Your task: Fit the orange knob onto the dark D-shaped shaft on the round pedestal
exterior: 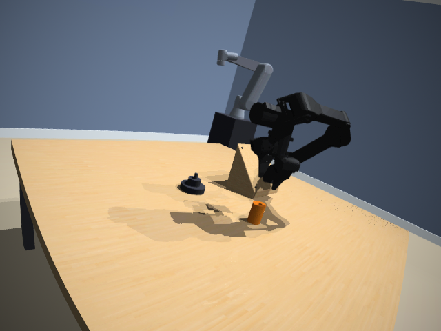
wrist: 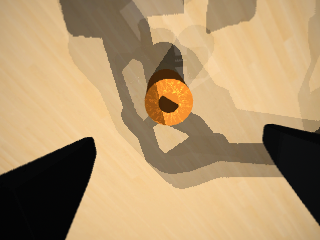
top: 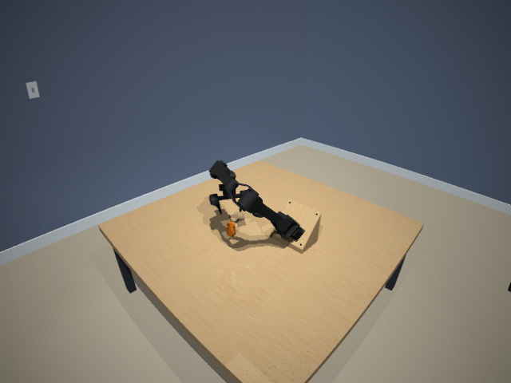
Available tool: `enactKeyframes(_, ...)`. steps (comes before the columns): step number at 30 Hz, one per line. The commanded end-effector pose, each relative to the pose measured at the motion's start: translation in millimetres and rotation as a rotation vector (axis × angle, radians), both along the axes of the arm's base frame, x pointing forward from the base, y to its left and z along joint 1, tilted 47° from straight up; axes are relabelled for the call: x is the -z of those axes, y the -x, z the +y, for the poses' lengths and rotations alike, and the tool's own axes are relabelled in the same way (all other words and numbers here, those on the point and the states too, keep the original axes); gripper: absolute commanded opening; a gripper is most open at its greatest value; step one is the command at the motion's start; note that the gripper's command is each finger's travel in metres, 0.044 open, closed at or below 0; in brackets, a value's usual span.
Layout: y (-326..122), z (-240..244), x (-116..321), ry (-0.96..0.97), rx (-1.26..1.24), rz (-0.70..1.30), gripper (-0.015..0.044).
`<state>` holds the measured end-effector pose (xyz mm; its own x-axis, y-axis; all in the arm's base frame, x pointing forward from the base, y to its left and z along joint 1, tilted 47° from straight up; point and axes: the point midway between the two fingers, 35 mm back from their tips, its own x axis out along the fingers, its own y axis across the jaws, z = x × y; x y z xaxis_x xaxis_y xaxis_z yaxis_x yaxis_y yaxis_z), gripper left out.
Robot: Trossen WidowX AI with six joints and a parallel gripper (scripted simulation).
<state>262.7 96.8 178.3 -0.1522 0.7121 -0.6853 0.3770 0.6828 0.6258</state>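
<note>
From where I stood, the fitting had yet to begin: the orange knob [top: 231,229] [exterior: 256,212] [wrist: 181,102] stood upright on the table [top: 255,297] [exterior: 171,270] [wrist: 250,65], apart from the bare-shafted pedestal [exterior: 192,187]. The gripper [exterior: 267,181] [wrist: 178,138] hung wide open, empty; grasping, aligning, pushing down and releasing all remained.

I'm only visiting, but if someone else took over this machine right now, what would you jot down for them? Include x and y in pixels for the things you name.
Claw [top: 231,206] [exterior: 267,179] [wrist: 179,136]: wide open, holding nothing, above the table.
Orange knob [top: 231,229] [exterior: 256,212] [wrist: 169,101]: upright on the table, its hole facing up.
Round pedestal [exterior: 192,187]: on the table, its dark shaft [exterior: 196,175] bare.
Done: no fitting yet.
Left: grip the knob, carry it over, line up the flat sides, push fully down, let go.
</note>
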Motion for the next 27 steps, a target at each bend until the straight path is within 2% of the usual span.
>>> enactKeyframes(1, -0.4, 1.0, -0.4, -0.106, -0.455, -0.482, 0.0440)
enactKeyframes(19, -0.4, 1.0, -0.4, -0.106, -0.455, -0.482, 0.0440)
enactKeyframes(27, 4.7, 25.3, 22.3, -0.107, -0.454, -0.483, 0.0440)
